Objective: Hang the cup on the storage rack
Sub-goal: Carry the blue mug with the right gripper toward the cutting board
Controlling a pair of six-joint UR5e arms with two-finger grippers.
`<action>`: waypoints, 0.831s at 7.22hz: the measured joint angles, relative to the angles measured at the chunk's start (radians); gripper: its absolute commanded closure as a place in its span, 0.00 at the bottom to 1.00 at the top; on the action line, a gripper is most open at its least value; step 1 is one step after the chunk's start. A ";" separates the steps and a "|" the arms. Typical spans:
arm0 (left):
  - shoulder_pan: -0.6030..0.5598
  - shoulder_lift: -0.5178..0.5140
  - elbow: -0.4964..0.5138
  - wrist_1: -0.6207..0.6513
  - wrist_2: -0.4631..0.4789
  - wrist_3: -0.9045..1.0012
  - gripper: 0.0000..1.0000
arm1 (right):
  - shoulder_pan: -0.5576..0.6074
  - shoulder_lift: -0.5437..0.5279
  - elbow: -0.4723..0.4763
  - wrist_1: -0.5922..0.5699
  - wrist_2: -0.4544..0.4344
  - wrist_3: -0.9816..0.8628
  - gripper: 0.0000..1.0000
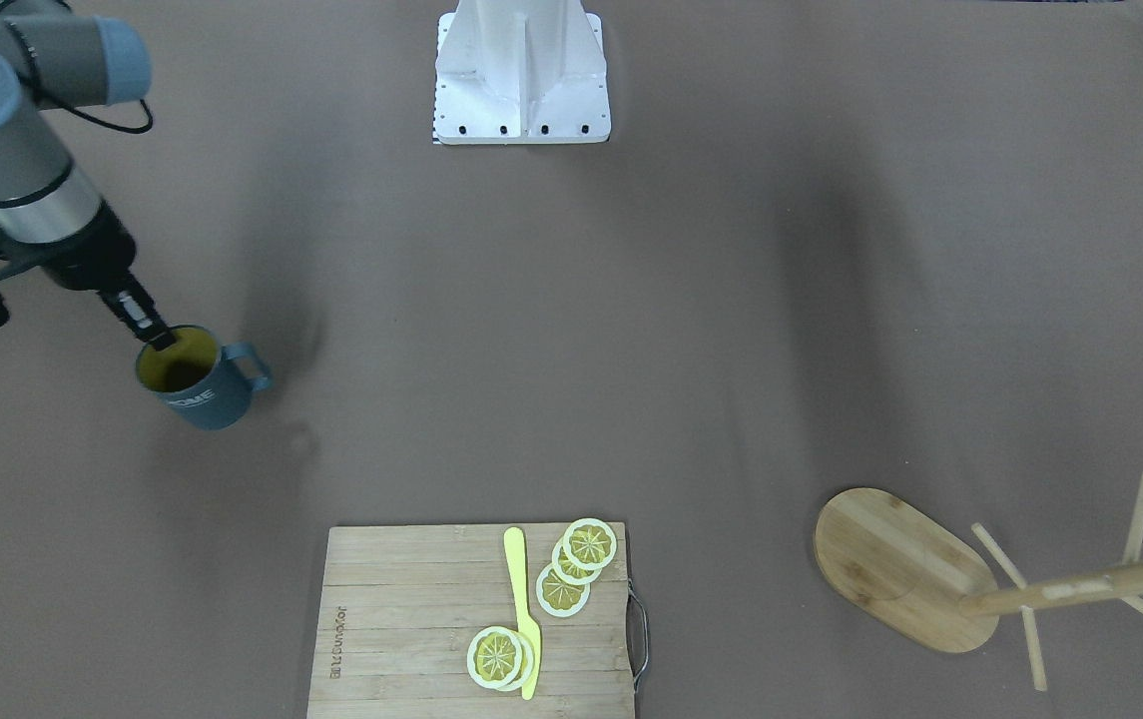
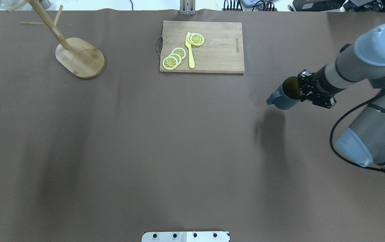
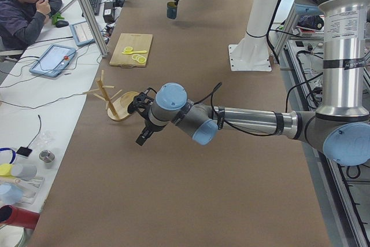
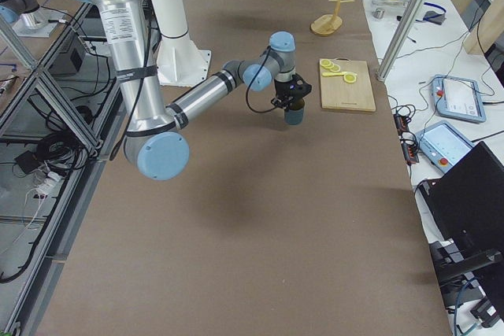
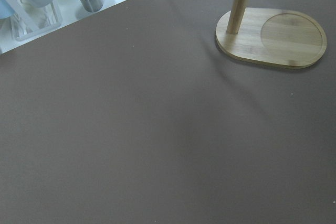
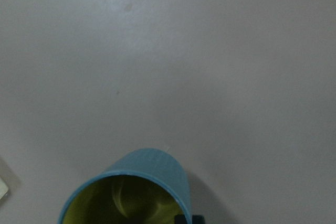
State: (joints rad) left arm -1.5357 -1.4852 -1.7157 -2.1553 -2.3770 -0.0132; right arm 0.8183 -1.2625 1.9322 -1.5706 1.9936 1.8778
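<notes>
Across the brown-covered table (image 2: 179, 151), the right gripper (image 1: 160, 340) is clenched on the rim of the small slate-blue "HOME" mug (image 1: 202, 384), apparently lifted off the surface. Seen from overhead, its loop handle points to nine o'clock. The light bamboo mug tree (image 2: 81, 58) stands well apart, also at nine o'clock, near the left gripper (image 3: 143, 136), whose jaws I cannot tell.

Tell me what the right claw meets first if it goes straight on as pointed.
The right claw grips the cup by its rim, so the cup leads; its bottom would likely meet bare table first. Nothing else shows beneath, though height is unclear.
</notes>
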 measured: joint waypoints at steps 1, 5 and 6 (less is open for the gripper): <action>0.001 -0.001 0.002 0.000 0.000 -0.001 0.00 | -0.070 0.099 0.005 -0.105 -0.031 0.098 1.00; 0.002 0.000 0.005 0.001 0.000 -0.010 0.00 | -0.227 0.496 -0.264 -0.230 -0.122 0.481 1.00; 0.003 0.000 0.005 0.001 0.001 -0.015 0.00 | -0.245 0.591 -0.379 -0.233 -0.136 0.558 1.00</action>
State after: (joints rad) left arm -1.5323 -1.4855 -1.7107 -2.1542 -2.3764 -0.0284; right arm 0.5735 -0.6715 1.5532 -1.8035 1.8580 2.4358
